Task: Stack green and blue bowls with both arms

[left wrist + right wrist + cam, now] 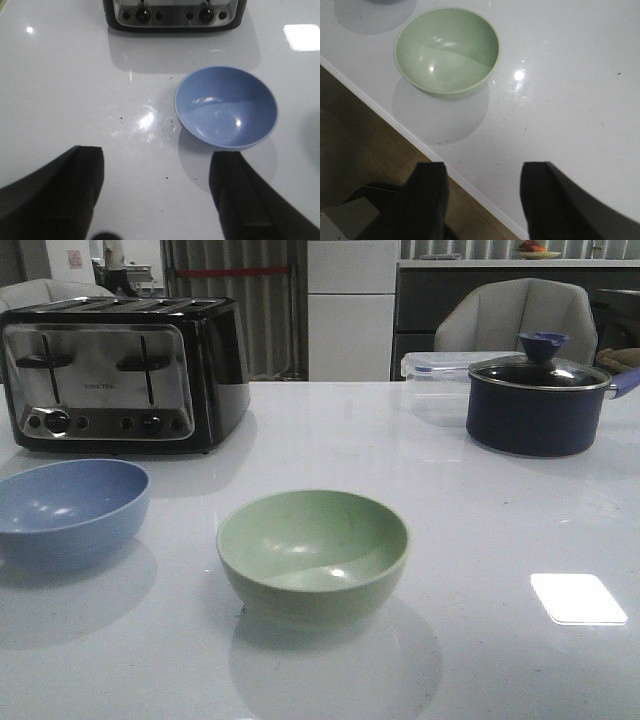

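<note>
Two round matte bowls sit upright and empty on the glossy white tabletop (480, 540), well apart from each other. The pale sage green bowl (313, 555) stands near the middle of the front edge; the muted periwinkle blue bowl (70, 510) sits off to the left, partly cut by the frame, just in front of the black and chrome four-slot toaster (120, 370). Back on the right is a dark navy pot with a glass lid (538, 400), and a clear plastic container (435, 380) sits beside it.

Neither arm shows from the front. From its own wrist camera, the left hand (157, 200) hangs over bare tabletop with its fingers spread wide and nothing between them, the blue bowl (226, 107) near it. The right hand (482, 200) is likewise spread and empty, hovering over the tabletop's edge, with the green bowl (447, 51) a little way off.
</note>
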Robot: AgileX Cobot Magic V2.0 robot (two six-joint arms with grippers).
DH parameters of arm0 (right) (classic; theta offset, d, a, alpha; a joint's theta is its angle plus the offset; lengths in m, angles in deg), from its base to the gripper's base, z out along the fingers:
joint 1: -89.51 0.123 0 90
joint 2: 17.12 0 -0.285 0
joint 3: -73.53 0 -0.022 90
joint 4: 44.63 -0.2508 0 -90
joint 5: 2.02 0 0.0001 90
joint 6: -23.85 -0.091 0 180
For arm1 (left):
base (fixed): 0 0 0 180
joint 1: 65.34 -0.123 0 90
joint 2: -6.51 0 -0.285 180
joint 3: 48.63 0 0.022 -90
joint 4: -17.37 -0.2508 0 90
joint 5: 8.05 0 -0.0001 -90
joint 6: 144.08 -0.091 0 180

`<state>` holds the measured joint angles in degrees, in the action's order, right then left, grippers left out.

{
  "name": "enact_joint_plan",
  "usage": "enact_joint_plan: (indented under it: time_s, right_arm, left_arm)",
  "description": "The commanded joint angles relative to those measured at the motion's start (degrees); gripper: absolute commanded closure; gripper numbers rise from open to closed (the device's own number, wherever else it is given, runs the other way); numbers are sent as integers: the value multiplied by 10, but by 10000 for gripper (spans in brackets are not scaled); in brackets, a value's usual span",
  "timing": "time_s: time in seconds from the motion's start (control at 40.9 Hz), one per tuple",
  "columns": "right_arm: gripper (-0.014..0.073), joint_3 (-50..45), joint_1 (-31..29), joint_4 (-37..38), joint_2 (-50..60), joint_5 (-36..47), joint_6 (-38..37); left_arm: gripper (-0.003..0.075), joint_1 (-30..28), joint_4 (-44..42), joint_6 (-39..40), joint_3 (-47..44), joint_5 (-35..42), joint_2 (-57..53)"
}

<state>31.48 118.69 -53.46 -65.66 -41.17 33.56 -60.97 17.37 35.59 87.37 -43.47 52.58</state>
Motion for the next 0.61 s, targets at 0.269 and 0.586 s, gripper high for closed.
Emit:
enact_joint_plan:
  time_s: [0.269,0.586]
  right_arm:
    - [143,6,0,-2,65,33,6]
    - [143,6,0,-2,65,33,6]
  left_arm:
    - [211,42,0,-14,117,41,181]
    - [211,44,0,-14,222,-5,370]
